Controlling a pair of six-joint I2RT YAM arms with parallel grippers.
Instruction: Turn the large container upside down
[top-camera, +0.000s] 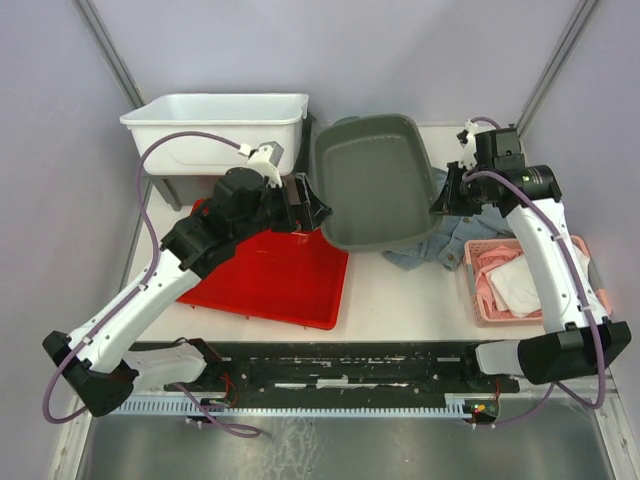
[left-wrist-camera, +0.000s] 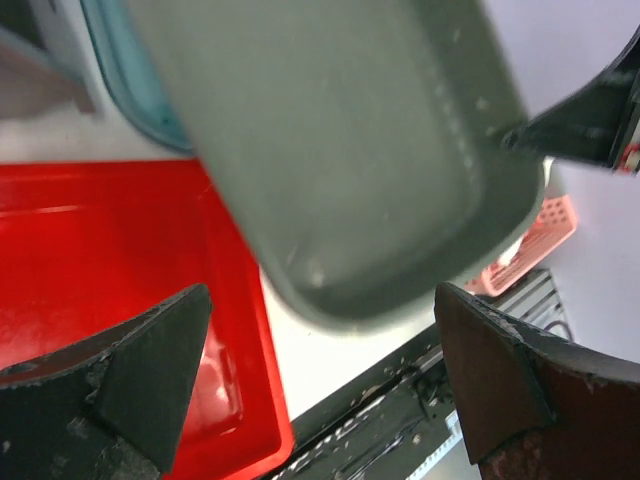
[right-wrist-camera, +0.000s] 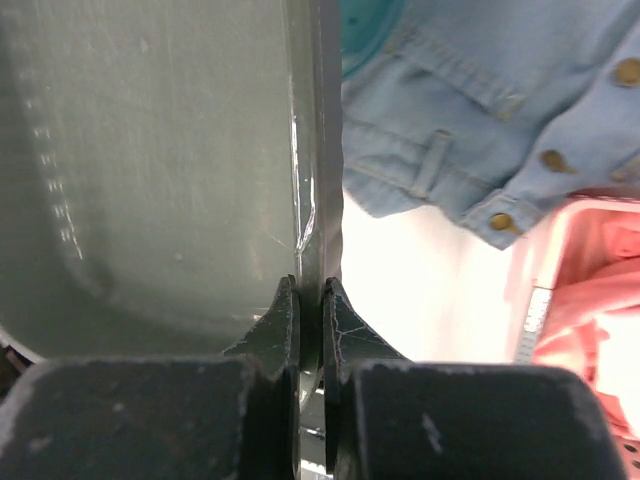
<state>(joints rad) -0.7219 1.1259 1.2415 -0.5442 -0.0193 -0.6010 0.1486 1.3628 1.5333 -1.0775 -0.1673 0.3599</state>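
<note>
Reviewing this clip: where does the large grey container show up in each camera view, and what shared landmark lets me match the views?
Top external: grey container at centre frame, tilted up.
Left wrist: upper middle, beyond the open left gripper.
Right wrist: left half, rim pinched by the right gripper.
Shared landmark: pink basket, right of the container in every view.

the white table (top-camera: 400, 290) holds a red tray (top-camera: 270, 280); a white tub (top-camera: 215, 125); blue jean cloth (top-camera: 440, 245); a pink basket (top-camera: 470, 272).

Pale lilac walls (top-camera: 400, 50), white table (top-camera: 400, 290)
</note>
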